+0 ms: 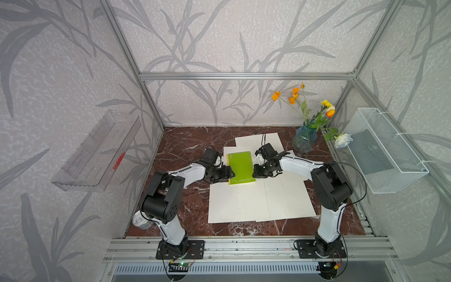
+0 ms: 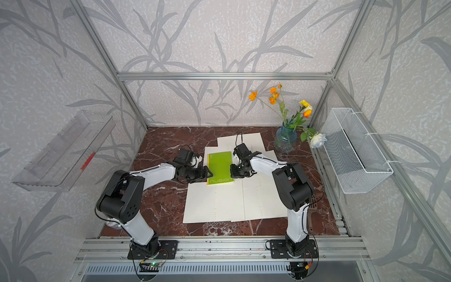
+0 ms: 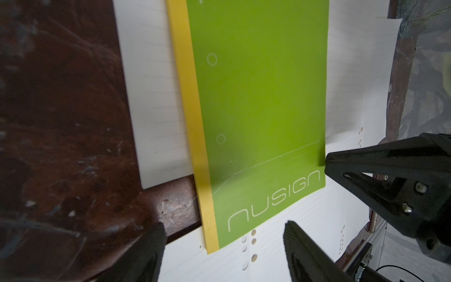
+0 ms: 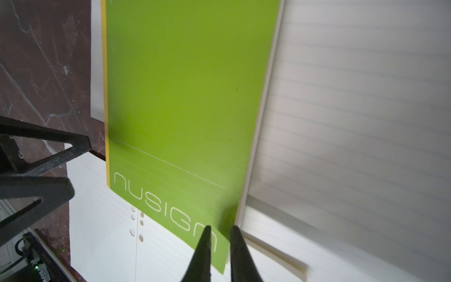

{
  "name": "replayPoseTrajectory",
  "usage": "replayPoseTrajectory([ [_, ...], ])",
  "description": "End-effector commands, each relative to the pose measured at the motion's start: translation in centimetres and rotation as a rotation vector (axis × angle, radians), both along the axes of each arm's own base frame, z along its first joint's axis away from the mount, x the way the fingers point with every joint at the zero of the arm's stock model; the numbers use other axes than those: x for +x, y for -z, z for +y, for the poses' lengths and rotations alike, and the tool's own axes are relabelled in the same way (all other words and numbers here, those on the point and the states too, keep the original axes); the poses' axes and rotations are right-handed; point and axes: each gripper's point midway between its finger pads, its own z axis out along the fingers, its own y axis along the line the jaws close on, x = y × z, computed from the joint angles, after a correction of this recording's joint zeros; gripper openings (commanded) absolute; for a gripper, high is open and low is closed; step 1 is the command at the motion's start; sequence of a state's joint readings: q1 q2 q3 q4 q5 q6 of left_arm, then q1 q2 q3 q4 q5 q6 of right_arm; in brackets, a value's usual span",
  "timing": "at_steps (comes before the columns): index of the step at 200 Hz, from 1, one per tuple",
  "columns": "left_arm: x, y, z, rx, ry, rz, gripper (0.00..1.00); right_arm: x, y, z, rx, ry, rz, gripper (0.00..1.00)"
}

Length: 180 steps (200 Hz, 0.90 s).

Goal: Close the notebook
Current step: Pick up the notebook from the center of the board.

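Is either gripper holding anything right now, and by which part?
The right gripper has its fingers pinched on the green notebook cover, at its free-edge corner by the "nusign" print. The left gripper is open beside the spine, holding nothing.

1. Centre of the table (image 1: 185, 144) was boxed in: left gripper (image 1: 230, 172) tight against the notebook (image 1: 240, 166) spine side, right gripper (image 1: 255, 172) on its opposite edge.
2. Loose paper sheets (image 1: 244, 202) covered the near middle; flat, passable overhead.
3. Far-right corner was blocked by the vase (image 1: 303, 139) and its flowers (image 1: 296, 95), which leaned over the table.
4. Far-left marble was bare, open for a pass.
5. Wire basket (image 1: 388, 151) and clear tray (image 1: 97, 153) hung off the side walls, off the table.
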<state>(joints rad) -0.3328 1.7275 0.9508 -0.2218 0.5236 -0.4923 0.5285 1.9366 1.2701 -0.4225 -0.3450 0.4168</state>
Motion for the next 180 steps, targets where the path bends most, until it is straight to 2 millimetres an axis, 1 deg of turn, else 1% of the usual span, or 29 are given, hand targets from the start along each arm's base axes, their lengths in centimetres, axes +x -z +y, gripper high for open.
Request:
replayPoseTrajectory([
  [1,0.0,0.7,-0.3,-0.014,0.005,0.009,0.76,-0.2,0.8,-0.2,-0.015,0.003,0.009,0.16],
  [76,0.7,1.3,-0.9,-0.036,0.006,0.02,0.75,-0.6,1.7,-0.4,-0.024,0.007,0.029,0.15],
  [134,0.7,2.0,-1.4,-0.063,0.007,0.042,0.74,-0.9,2.5,-0.4,-0.023,0.009,0.044,0.14],
  [180,0.8,1.5,-2.2,-0.114,0.016,0.036,0.74,-1.4,3.0,-0.1,-0.018,0.006,0.057,0.14],
])
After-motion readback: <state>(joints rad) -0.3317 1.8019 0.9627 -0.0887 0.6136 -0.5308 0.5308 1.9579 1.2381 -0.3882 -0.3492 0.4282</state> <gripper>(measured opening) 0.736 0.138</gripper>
